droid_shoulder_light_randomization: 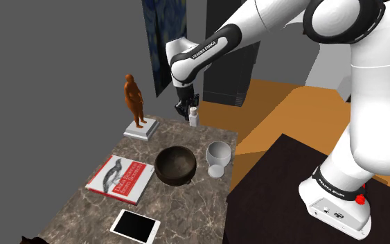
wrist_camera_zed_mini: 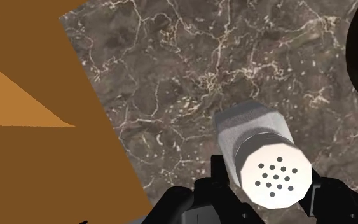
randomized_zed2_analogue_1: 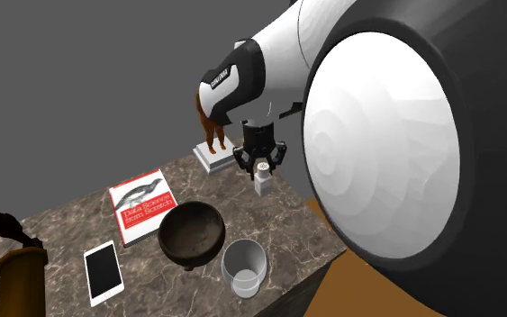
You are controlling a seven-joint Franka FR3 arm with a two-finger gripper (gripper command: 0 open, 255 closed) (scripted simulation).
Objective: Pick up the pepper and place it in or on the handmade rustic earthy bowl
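Note:
The pepper is a white shaker (wrist_camera_zed_mini: 263,149) with a perforated cap, standing upright at the far end of the marble table (droid_shoulder_light_randomization: 82,208). My gripper (wrist_camera_zed_mini: 268,188) comes straight down over it, and its black fingers (wrist_camera_zed_mini: 220,175) press against both sides of the shaker, so it is shut on it. In the second exterior view the shaker (randomized_zed2_analogue_1: 263,180) hangs under the gripper (randomized_zed2_analogue_1: 261,167) with its base at or just above the marble. The dark rough bowl (droid_shoulder_light_randomization: 176,165) sits mid-table, a short way nearer the stand than the shaker (droid_shoulder_light_randomization: 194,116); it also shows as the bowl (randomized_zed2_analogue_1: 191,234).
A pale cup (droid_shoulder_light_randomization: 218,158) stands beside the bowl near the table's edge. A brown figurine on a white base (droid_shoulder_light_randomization: 136,104) stands close to the shaker. A red book (droid_shoulder_light_randomization: 120,178) and a white tablet (droid_shoulder_light_randomization: 135,226) lie further along. Orange floor (wrist_camera_zed_mini: 25,153) lies beyond the edge.

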